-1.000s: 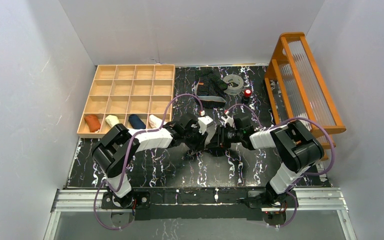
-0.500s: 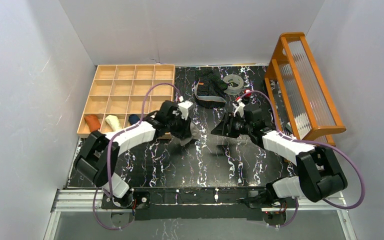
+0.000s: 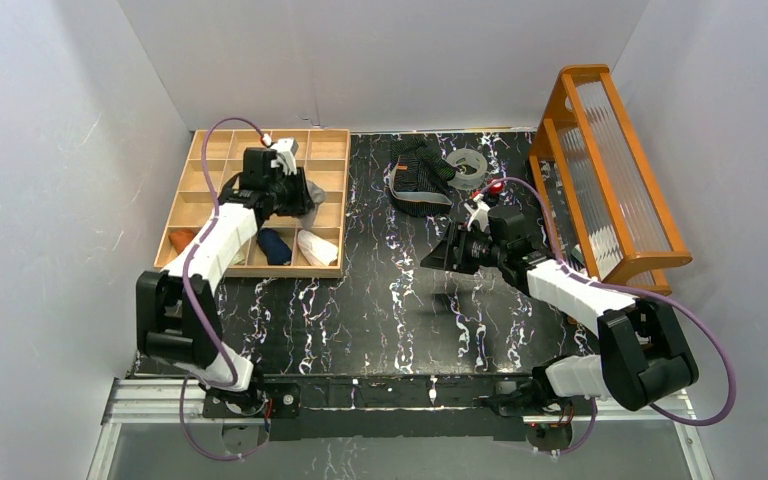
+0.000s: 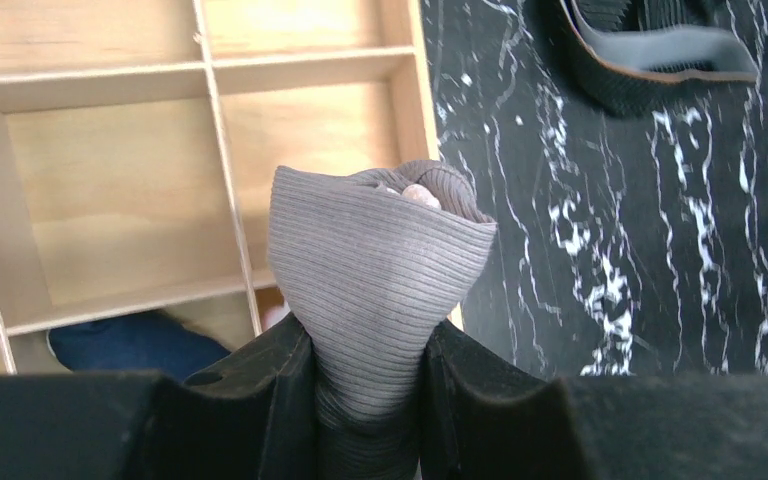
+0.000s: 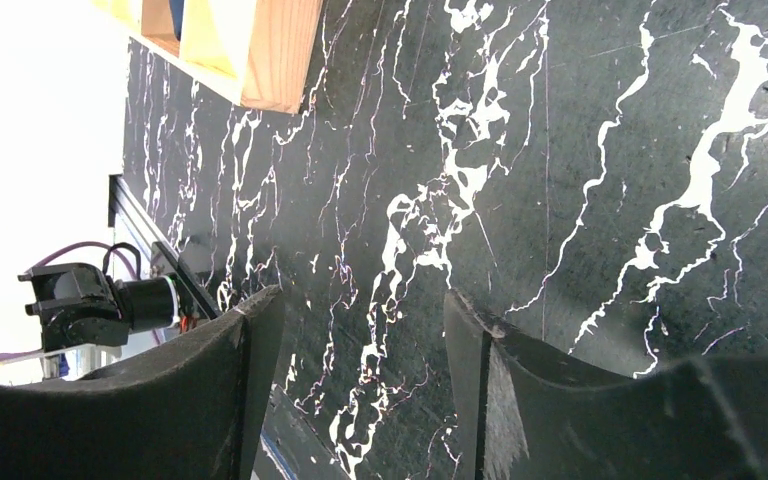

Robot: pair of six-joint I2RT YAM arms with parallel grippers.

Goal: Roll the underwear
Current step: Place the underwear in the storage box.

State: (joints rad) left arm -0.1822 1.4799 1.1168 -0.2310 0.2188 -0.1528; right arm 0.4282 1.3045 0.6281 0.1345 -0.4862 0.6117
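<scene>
Since a second ago the left arm has been swung from the middle of the counter (image 3: 380, 320) out to the wooden tray (image 3: 332, 131) at the far left, and the right arm has been raised a little with its fingers spread meanwhile. The left claw (image 4: 365, 375) is seen clamped on the beige-grey underwear (image 4: 370, 260), which is bunched into a ribbed roll that sticks out from between the two dark fingers and is held clear of the wood. It is carried above the right-hand column of the tray, about the middle rows; the exact compartment cannot be told. In the tray's near row a rust roll (image 3: 178, 240), a navy roll (image 3: 273, 244) and a pale roll (image 3: 317, 246) are lodged, each in a compartment of its own. The right claw (image 5: 360, 310) is held with its fingers apart and nothing between them, only the marbled counter being seen through the gap, and it is placed over the counter right of the middle. The black striped underwear (image 3: 418, 176) is left lying loose on the far part of the counter, with a tape ring (image 3: 467, 165) just beside it on the right and a red-topped object (image 3: 497, 187) near that. An orange rack (image 3: 615, 170) is stood along the right edge
</scene>
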